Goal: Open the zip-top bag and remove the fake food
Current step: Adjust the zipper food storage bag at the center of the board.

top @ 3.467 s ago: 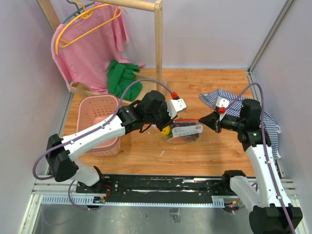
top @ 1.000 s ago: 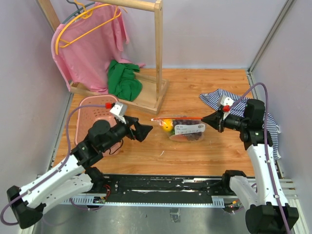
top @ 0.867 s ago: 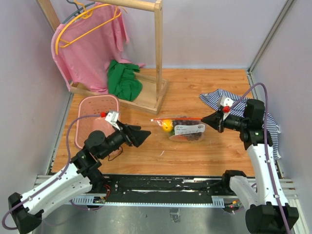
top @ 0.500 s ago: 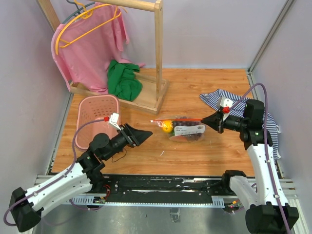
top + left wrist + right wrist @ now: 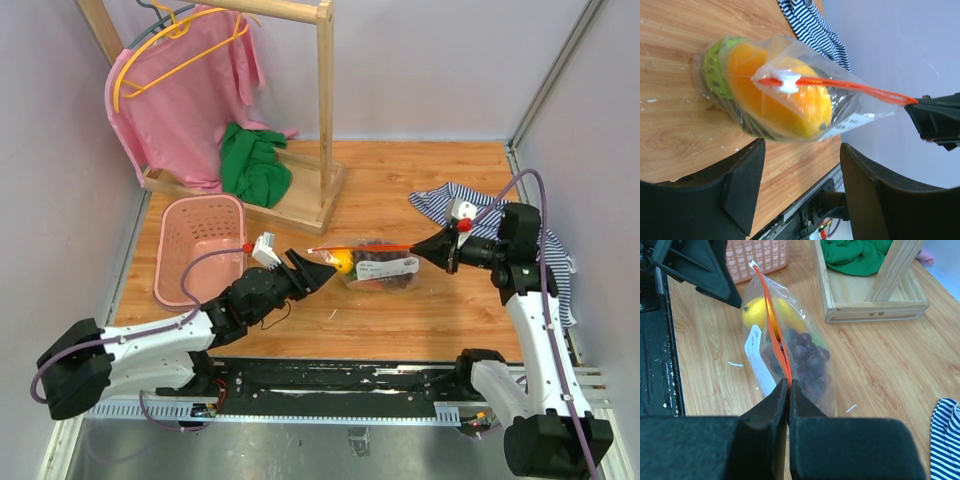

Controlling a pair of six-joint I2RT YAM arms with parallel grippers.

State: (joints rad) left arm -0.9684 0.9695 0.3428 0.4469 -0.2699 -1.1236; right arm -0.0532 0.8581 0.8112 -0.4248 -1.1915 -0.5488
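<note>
Plastic zip-top bag (image 5: 385, 268), clamped at 3 o'clock by your right tool (image 5: 788, 383), may slip free if your spread left tool (image 5: 326, 270) yanks.

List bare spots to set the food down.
Free: wood between zip-top bag and near rail; wood behind it, between rack base and striped cloth. Crowded: bag's ends, left end effector and right end effector flanking; pink basket left.

Readable text: none.
Entry 1: white label (image 5: 392, 265) on the clear side of the zip-top bag (image 5: 372, 278). It carries a few short lines of dark print. The characters are too small in the overhead view and blurred or skewed in both wrist views, so they are not legible.
</note>
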